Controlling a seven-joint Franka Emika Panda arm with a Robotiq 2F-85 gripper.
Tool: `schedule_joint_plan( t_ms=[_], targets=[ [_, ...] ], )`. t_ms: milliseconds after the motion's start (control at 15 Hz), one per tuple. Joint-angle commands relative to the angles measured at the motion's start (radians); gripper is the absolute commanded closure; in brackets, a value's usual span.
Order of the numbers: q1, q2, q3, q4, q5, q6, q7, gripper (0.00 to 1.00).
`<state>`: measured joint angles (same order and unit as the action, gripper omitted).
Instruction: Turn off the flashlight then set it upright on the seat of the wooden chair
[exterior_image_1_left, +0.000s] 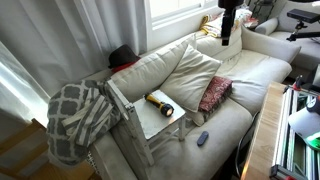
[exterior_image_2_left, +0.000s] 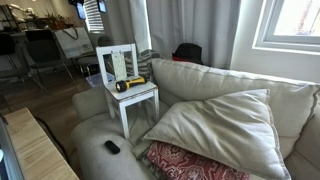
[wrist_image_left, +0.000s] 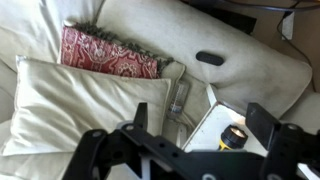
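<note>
Gripper colour: the gripper (wrist_image_left: 196, 125) is matt black all over in the wrist view.
Gripper shape: blocky linked bars and two fingers (wrist_image_left: 137, 117) with flat, squared ends.
From afar: in an exterior view the gripper (exterior_image_1_left: 228, 22) is a slim dark block, too small for detail.

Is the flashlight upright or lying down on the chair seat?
Lying down: in both exterior views the flashlight rests lengthwise on the seat of the wooden chair.
</note>
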<state>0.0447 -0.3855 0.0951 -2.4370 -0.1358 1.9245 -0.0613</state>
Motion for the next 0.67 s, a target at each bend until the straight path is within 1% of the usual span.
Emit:
schedule_joint_plan(
  t_ms=[0, 200, 333, 400, 533, 600],
  targets=[
    [0.062, 0.187, 0.034, 0.035, 0.032, 0.256, 0.027, 0.0],
    [0.094, 0.341, 0.065, 0.051, 0.025, 0.469, 0.022, 0.0],
    [0.104, 0.44, 0.072, 0.063, 0.02, 0.587, 0.01, 0.0],
    [0.111, 0.483, 0.072, 0.066, 0.043, 0.655, -0.022, 0.0],
    [0.113, 0.568, 0.08, 0.081, 0.06, 0.725, -0.057, 0.0],
    [0.113, 0.603, 0.085, 0.095, 0.067, 0.738, -0.068, 0.0]
  ],
)
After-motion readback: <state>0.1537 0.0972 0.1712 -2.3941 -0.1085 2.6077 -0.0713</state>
